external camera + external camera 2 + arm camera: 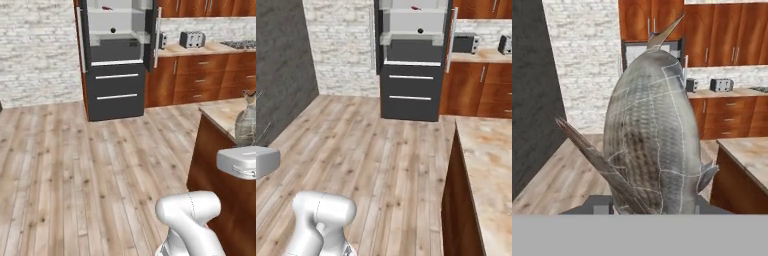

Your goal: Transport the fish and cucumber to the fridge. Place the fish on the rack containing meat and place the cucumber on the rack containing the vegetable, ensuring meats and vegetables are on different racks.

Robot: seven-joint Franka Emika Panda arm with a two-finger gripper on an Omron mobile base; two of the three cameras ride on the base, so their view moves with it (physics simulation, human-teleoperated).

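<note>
The hand holds the fish (649, 140) by its lower body, tail rising ahead. It looks light, stiff, probably slippery; grip mid-body, not fins.

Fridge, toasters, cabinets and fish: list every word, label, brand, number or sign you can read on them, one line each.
None: no readable text in any view.
fridge: plain black fronts and silver handles, no brand mark.
toaster: too small to show any marking.
fish in the hand: scale pattern, no lettering.
cabinets: bare wood.
</note>
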